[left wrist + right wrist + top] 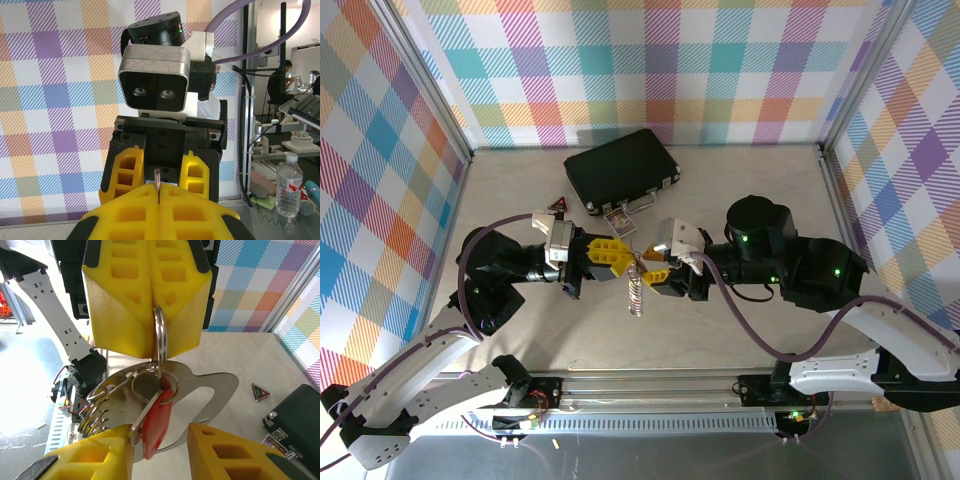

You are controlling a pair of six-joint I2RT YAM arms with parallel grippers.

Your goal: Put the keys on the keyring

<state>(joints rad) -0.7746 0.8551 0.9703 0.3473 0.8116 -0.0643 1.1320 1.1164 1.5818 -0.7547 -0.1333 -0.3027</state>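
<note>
left fingers (125, 305) are clamping a round ring (160, 335), with the oval keyring (220, 390), the key (140, 425) and its red tag (159, 427) dangling below it. my right fingers (220, 452) are standing parted just underneath.

Black joints (760, 235), white shells (430, 365), purple cables (750, 330), green lights (743, 239); left tool (623, 260) and right tool (648, 272) yellow-fingered.

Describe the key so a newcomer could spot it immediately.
Find the black case at the table's back. In front of it, the yellow-fingered left gripper pinches a silver ring; the key hangs beneath. It alone carries a red plastic tag.
</note>
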